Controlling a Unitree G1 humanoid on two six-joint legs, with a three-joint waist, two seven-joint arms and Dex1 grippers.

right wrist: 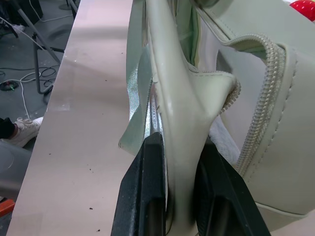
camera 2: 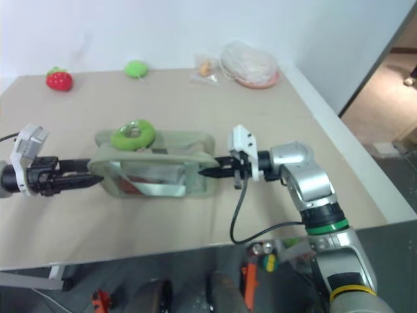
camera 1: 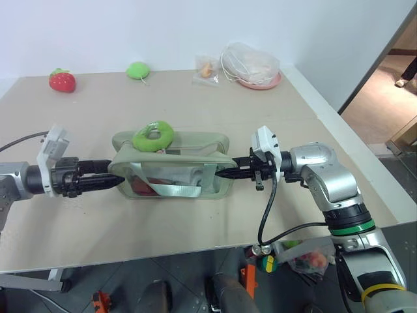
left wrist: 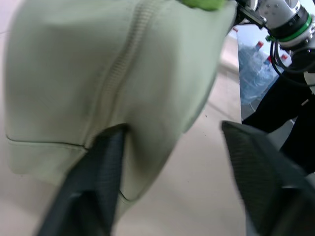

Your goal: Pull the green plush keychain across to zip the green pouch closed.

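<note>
**Pouch pinned at one end, zip still open**

Right gripper pinches the green pouch at its end flap. Left gripper stands apart around the opposite end, gripping nothing. Between both jaws the pouch runs lengthwise, zipper up. Resting near the left jaws, the green plush keychain awaits pulling; zipping looks undone.

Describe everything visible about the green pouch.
The green pouch is a pale sage-green, soft rectangular bag with a clear front panel, a strap handle and a top zipper that gapes at its right end. It sits on the table. The green plush keychain rests on top. The right gripper pinches its right end; the left gripper straddles its left end, one finger touching.
</note>
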